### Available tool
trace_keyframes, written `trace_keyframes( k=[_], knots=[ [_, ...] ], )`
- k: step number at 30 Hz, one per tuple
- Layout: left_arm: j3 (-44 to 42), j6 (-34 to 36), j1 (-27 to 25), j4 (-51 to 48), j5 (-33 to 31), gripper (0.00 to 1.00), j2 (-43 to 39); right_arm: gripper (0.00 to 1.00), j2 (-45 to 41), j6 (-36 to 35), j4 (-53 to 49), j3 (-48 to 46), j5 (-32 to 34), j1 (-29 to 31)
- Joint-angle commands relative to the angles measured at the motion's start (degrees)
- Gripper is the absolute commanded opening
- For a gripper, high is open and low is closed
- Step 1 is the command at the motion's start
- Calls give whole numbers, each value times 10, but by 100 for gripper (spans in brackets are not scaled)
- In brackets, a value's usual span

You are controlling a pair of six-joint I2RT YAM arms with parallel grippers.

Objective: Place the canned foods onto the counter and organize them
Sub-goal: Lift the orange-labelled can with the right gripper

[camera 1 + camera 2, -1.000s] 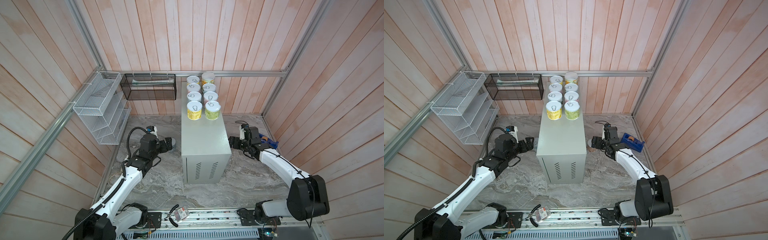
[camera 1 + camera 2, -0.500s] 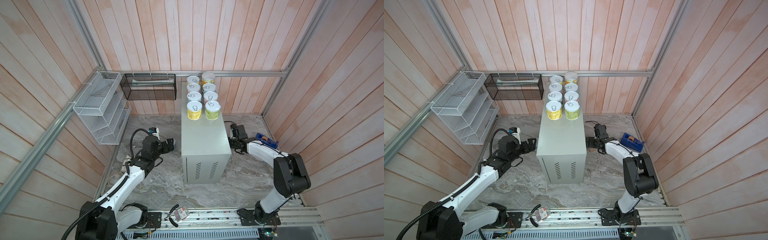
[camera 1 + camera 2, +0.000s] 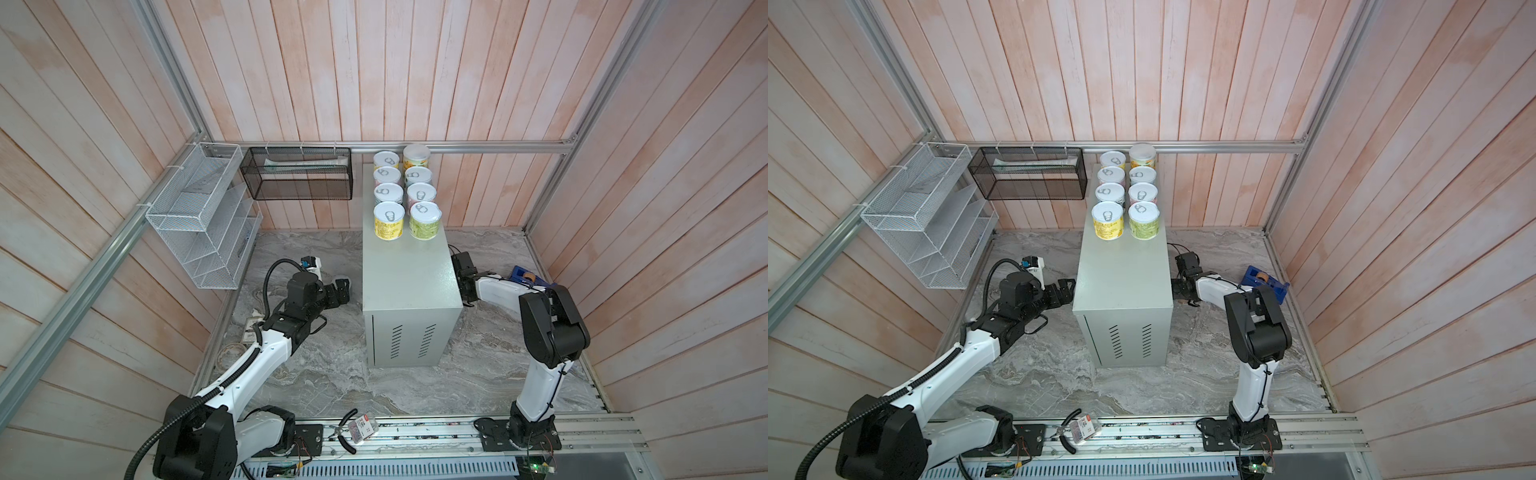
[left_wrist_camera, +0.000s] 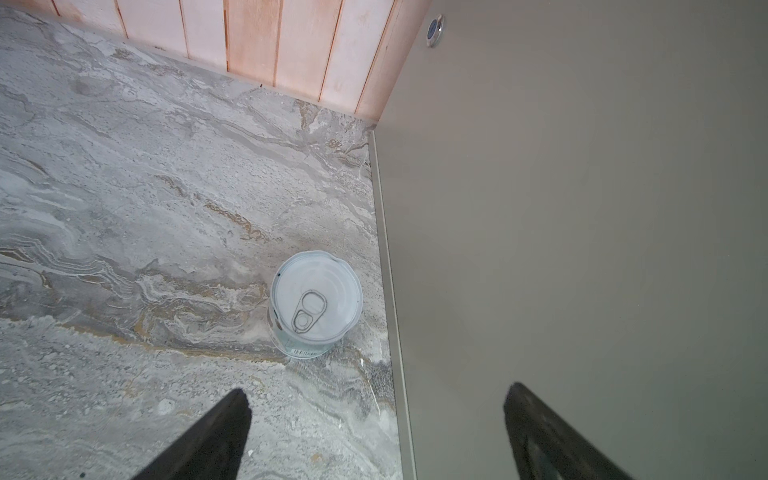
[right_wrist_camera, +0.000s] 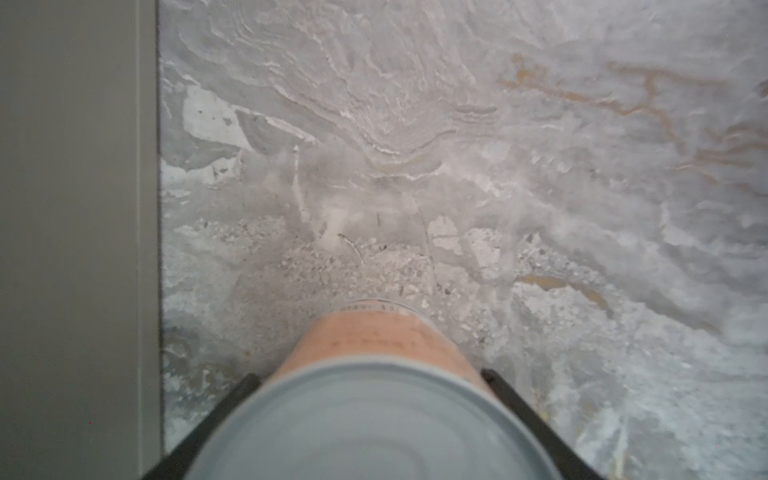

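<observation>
Several canned foods stand in two rows at the back of the counter (image 3: 409, 274), the front pair being a yellow can (image 3: 389, 220) and a green can (image 3: 424, 221). A pale-blue can (image 4: 316, 303) stands upright on the marble floor against the counter's left wall. My left gripper (image 4: 376, 395) hangs open just short of it, one finger over the floor and one before the wall. My right gripper (image 5: 370, 378) is low beside the counter's right wall, closing around an orange-labelled can (image 5: 370, 336) whose base rests on the floor. In both top views that gripper (image 3: 1183, 286) is partly hidden by the counter.
A blue tape dispenser (image 3: 525, 276) lies on the floor behind the right arm. A white wire rack (image 3: 199, 216) and a black mesh basket (image 3: 299, 174) hang on the left and back walls. Pliers and a tag (image 3: 357, 428) lie on the front rail.
The right arm has swung in to the counter's right wall and its jaws have narrowed around the orange-labelled can. The left gripper has crept a little toward the counter.
</observation>
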Motion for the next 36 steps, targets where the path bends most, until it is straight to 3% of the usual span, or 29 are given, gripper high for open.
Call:
trace_keyframes(
  k=[1, 4, 7, 8, 16, 27, 36],
  knots=[
    [7, 12, 4, 3, 7, 97, 7, 70, 17, 3, -19, 22, 5, 2],
    [8, 10, 3, 2, 10, 97, 5, 49, 11, -2, -12, 16, 0, 3],
    [8, 10, 4, 2, 13, 97, 4, 3, -1, -4, -15, 12, -5, 2],
    [8, 10, 3, 0, 15, 97, 3, 0, -8, -4, -23, 13, -2, 3],
    [13, 14, 4, -3, 25, 96, 10, 0, -116, -2, -70, -15, -15, 9],
    [11, 16, 4, -11, 20, 96, 10, 0, -365, -5, -210, -33, -3, 13],
    [28, 28, 4, -46, 3, 96, 0, 0, -438, -29, -369, 119, -7, 22]
  ],
)
